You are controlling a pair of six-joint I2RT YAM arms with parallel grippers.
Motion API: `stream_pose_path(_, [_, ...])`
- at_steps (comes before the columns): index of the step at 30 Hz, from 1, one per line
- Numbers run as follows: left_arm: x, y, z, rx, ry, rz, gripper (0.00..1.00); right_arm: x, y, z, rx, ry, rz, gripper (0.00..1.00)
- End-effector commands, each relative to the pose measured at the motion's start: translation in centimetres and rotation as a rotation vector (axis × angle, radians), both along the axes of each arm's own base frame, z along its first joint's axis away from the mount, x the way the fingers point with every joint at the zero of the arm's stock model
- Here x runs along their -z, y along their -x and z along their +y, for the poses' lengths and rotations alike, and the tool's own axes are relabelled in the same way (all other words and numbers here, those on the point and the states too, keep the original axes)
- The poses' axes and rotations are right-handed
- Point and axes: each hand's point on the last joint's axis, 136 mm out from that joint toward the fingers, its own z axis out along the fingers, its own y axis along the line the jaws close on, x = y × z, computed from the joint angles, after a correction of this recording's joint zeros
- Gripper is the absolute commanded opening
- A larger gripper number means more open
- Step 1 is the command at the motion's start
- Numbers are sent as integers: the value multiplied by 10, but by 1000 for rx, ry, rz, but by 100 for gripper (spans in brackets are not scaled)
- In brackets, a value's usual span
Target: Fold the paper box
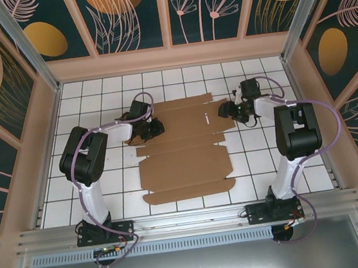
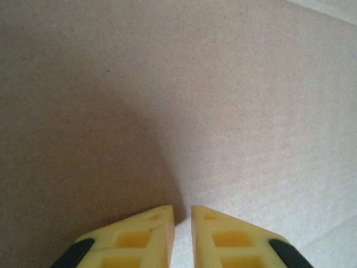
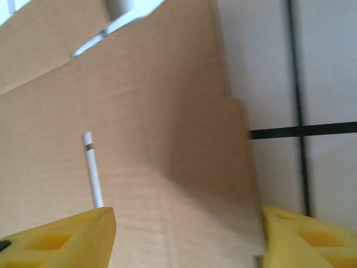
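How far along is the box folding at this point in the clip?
Done: nothing yet; the paper box lies open and flat on the tiles. In hand: the left gripper, nearly closed, and the right gripper, open astride the sheet's edge, are at its far panel's two sides. Remaining: apparently every fold and tab.

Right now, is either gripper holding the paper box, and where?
The right gripper, open astride an edge of the paper box, holds nothing; for the left gripper it cannot be told.
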Motion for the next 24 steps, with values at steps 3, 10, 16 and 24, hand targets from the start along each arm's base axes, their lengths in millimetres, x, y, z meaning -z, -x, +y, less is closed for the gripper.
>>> stream_pose_path(3, [34,22,15,-2,-58,97,18,-5,3,21,-72,-163,7,57])
stream_pose_path(10, [36,24,15,-4,-58,100,18,4,-1,5,-22,-69,31,39])
stream_pose_path(16, [35,24,17,-4,-67,96,17,-7,2,28,-101,-258,-7,38])
stream_pose_path(24, [35,25,18,-13,-68,92,17,-24,-10,7,-22,-86,-77,13])
